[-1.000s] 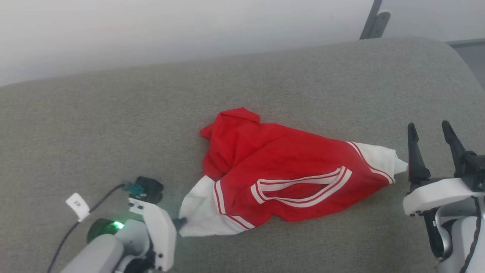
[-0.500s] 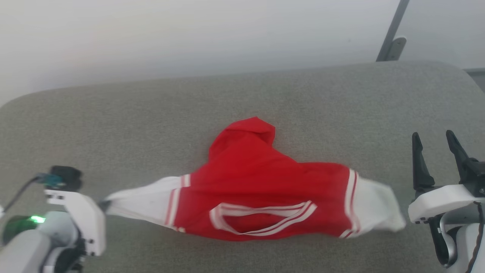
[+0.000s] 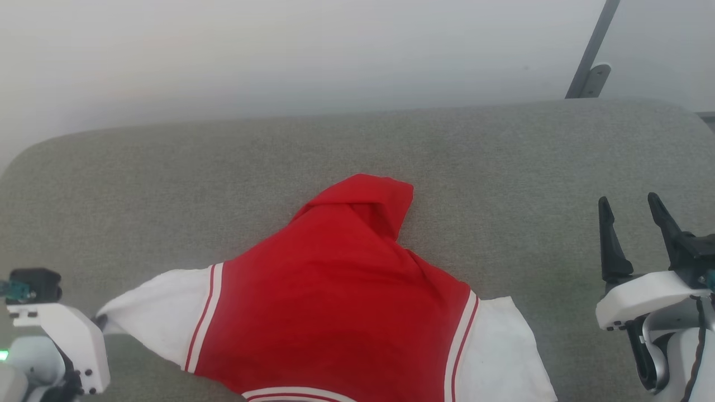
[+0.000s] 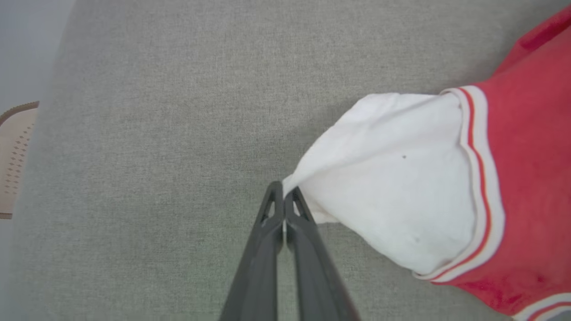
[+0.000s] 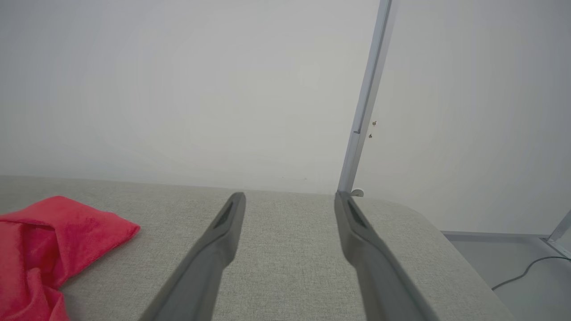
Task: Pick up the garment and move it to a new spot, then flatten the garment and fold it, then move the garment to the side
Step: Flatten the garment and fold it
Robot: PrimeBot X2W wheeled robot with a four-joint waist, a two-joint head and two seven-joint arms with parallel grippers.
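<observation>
left of the garment (image 3: 335,279), a bright red soft fabric shirt with white sleeve ends and red-and-white striped trim, the left gripper (image 4: 283,196) has its two long dark fingers pressed together on the very tip of the garment's left white sleeve, which is drawn out to a point. the garment itself lies spread on a grey woven padded surface (image 3: 167,184), with its red body in the middle, a folded red hump at its far edge and a strip of striped trim at its near edge. its right white sleeve lies loose and flat. well apart to the garment's right, the right gripper (image 3: 628,201) has its fingers spread wide with nothing between them, pointing towards the pale wall. further right of the garment, a thin grey metal post (image 3: 592,50) rises against that wall.
</observation>
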